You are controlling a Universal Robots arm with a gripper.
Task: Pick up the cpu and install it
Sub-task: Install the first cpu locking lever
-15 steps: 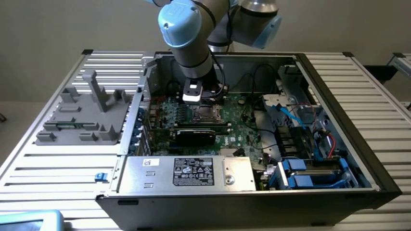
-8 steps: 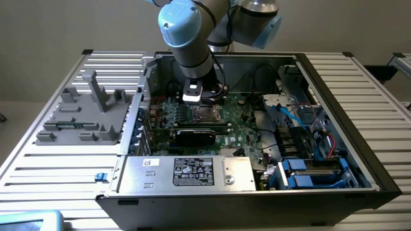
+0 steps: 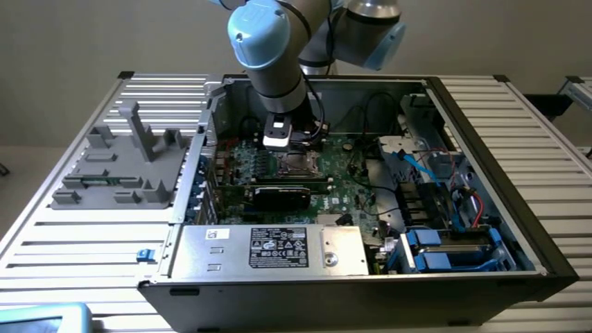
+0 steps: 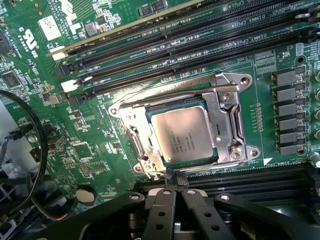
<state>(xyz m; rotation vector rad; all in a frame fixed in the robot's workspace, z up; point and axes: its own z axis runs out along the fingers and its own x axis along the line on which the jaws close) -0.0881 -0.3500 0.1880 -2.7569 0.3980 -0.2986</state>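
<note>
The cpu (image 4: 185, 134), a silvery square chip with a thin green rim, lies flat in the motherboard's socket. The socket's metal frame (image 4: 227, 125) surrounds it. My gripper (image 4: 173, 179) is shut, its two black fingers pressed together. The tips sit at the socket's edge just beside the cpu, and I see nothing held between them. In the exterior view the gripper (image 3: 294, 144) hangs inside the open computer case, directly over the socket (image 3: 298, 164).
Memory slots (image 4: 165, 45) run along both sides of the socket. A black cable (image 4: 42, 150) loops nearby. A black card (image 3: 282, 195) and a silver box with a black label (image 3: 277, 248) sit in the case. A grey fixture (image 3: 120, 166) stands on the exterior view's left.
</note>
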